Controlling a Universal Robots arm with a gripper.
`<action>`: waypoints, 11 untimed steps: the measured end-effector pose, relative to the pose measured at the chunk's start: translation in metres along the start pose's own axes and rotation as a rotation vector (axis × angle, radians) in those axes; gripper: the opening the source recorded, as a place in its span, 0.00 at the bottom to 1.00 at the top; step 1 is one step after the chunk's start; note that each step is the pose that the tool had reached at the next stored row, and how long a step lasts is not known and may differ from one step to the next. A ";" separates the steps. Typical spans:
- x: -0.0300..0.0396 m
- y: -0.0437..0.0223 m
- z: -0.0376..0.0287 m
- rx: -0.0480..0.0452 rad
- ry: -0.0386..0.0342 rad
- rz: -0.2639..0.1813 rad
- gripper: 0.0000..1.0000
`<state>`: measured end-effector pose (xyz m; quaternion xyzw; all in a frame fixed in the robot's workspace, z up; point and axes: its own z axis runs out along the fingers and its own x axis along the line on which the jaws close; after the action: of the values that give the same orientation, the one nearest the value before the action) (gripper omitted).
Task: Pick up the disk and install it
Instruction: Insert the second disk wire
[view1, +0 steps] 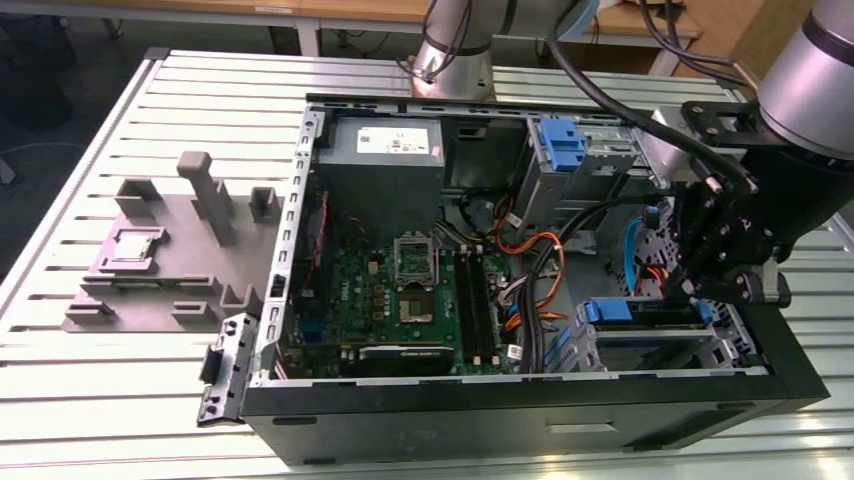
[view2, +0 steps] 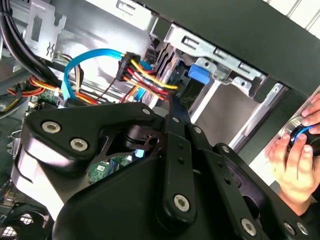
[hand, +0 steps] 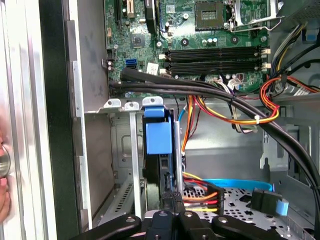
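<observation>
We can't tell if our black pincer (view1: 707, 285) grips the blue-railed silver disk (hand: 161, 150) sitting in the metal bay; push straight, w/o snagging wires.

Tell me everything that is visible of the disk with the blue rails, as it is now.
The disk sits edge-on in a slot of the grey metal drive cage, in a corner of the open computer case. It looks thin and dark, with a blue plastic carrier tab at one end. The gripper is close at its other end; contact cannot be confirmed.
</observation>
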<state>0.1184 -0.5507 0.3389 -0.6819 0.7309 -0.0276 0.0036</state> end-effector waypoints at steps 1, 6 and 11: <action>0.0002 0.0015 0.0000 0.0000 -0.0001 0.000 0.10; 0.0003 0.0036 -0.0003 -0.0051 -0.0001 0.000 0.10; 0.0006 0.0034 -0.0073 -0.0154 -0.0028 0.000 0.10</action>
<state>0.1147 -0.5508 0.3460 -0.6819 0.7311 -0.0210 -0.0006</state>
